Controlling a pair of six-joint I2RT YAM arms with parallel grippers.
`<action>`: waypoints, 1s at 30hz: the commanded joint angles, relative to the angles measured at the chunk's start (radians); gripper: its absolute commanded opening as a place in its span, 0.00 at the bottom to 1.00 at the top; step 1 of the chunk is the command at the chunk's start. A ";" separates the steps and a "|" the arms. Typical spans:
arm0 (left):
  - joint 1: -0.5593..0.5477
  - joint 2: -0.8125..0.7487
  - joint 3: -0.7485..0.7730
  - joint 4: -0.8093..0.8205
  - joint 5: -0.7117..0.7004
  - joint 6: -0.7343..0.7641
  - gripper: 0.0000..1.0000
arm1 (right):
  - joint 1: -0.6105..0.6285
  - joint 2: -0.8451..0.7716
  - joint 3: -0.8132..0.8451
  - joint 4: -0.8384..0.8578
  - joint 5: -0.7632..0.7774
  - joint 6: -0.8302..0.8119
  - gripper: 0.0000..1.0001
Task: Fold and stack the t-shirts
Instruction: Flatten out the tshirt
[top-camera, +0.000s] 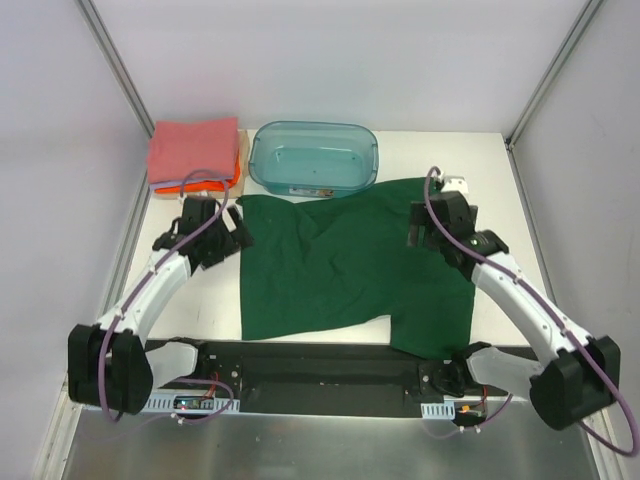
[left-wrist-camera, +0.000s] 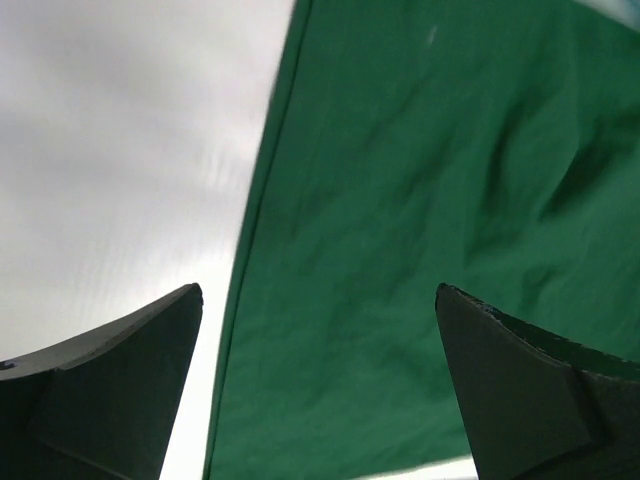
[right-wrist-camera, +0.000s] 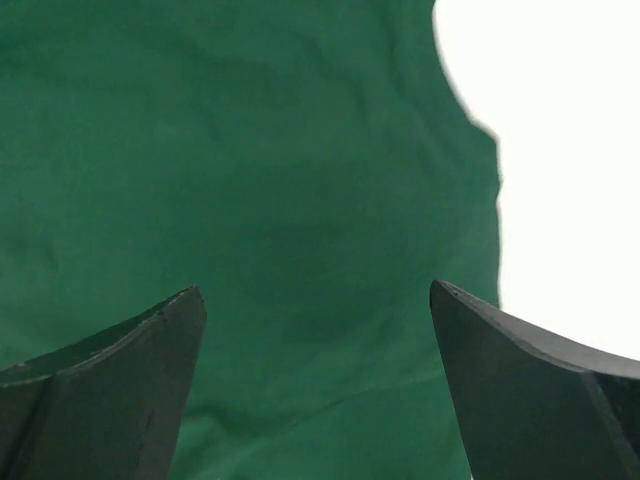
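Two grippers: left gripper (top-camera: 230, 232) and right gripper (top-camera: 425, 228) both spread wide, nothing held.
Dark green t-shirt (top-camera: 340, 265): spread flat, wrinkled, mid-table; far edge beside teal bin (top-camera: 262, 160).
Risk: near right corner lies on black base rail (top-camera: 320, 360); may snag, skewing fold.
Folded stack (top-camera: 193, 152): far left corner.

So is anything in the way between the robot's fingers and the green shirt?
No, nothing that shows. The left fingers are open right over the green shirt's left edge. The right fingers are open over its right side. Only shirt and table show between them.
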 joint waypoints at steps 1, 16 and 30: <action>-0.036 -0.149 -0.189 -0.013 0.156 -0.080 0.99 | -0.001 -0.147 -0.156 0.036 -0.205 0.127 0.96; -0.213 -0.036 -0.316 0.184 0.236 -0.219 0.99 | -0.003 -0.194 -0.469 0.216 -0.409 0.267 0.96; -0.066 0.377 -0.092 0.209 0.167 -0.141 0.99 | -0.003 0.178 -0.313 0.280 -0.394 0.205 0.96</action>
